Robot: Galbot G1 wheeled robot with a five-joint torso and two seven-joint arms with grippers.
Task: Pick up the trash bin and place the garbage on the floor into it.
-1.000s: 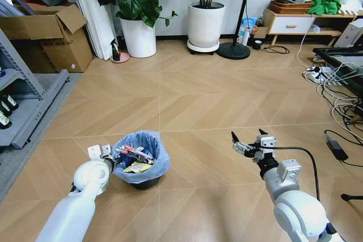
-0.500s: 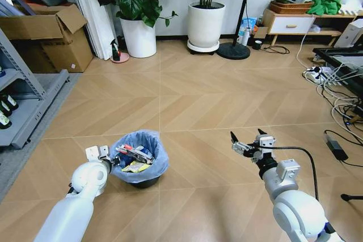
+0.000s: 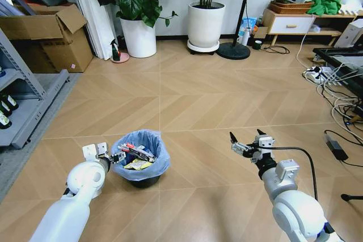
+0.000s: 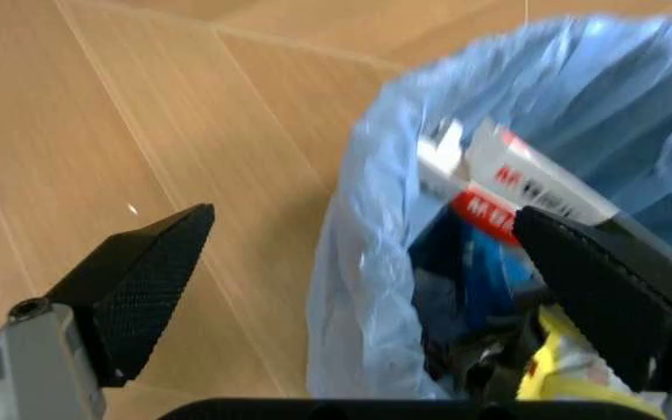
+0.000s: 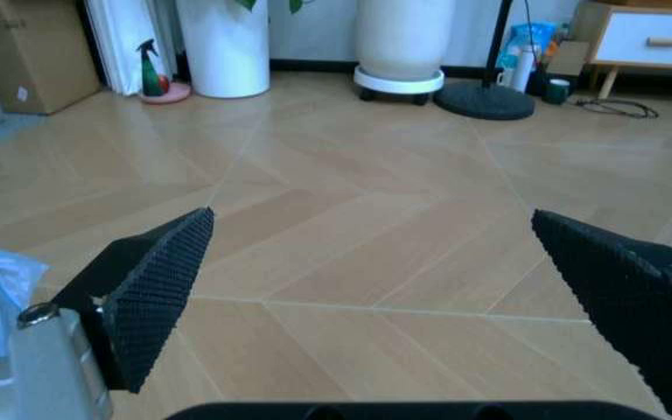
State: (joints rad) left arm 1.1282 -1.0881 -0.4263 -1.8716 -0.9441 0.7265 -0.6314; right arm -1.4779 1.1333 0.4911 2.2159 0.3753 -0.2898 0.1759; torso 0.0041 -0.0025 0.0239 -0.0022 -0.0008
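Observation:
The trash bin [image 3: 152, 141], a small dark round bin lined with a crinkly light-blue bag [image 4: 353, 289], stands on the wood floor at my lower left. Garbage [image 3: 135, 155] lies inside it: a red-and-white carton [image 4: 511, 184], a yellow wrapper and blue pieces. My left gripper [image 3: 115, 157] is at the bin's left rim and open [image 4: 366, 217]. One finger [image 4: 150, 271] is outside the bag and the other [image 4: 605, 280] is over the inside. My right gripper [image 3: 245, 136] hovers open and empty above bare floor to the right [image 5: 371, 217].
Two large white plant pots [image 3: 138, 37] [image 3: 205, 25] and a green spray bottle [image 3: 115, 51] stand at the far wall, beside a round stand base [image 3: 233, 51]. A cardboard box [image 3: 54, 35] and a metal rack [image 3: 25, 103] are on the left. Cables and a power strip [image 3: 334, 97] are on the right.
My left arm has risen a little, and the bin sits in the same spot. The right gripper has barely moved.

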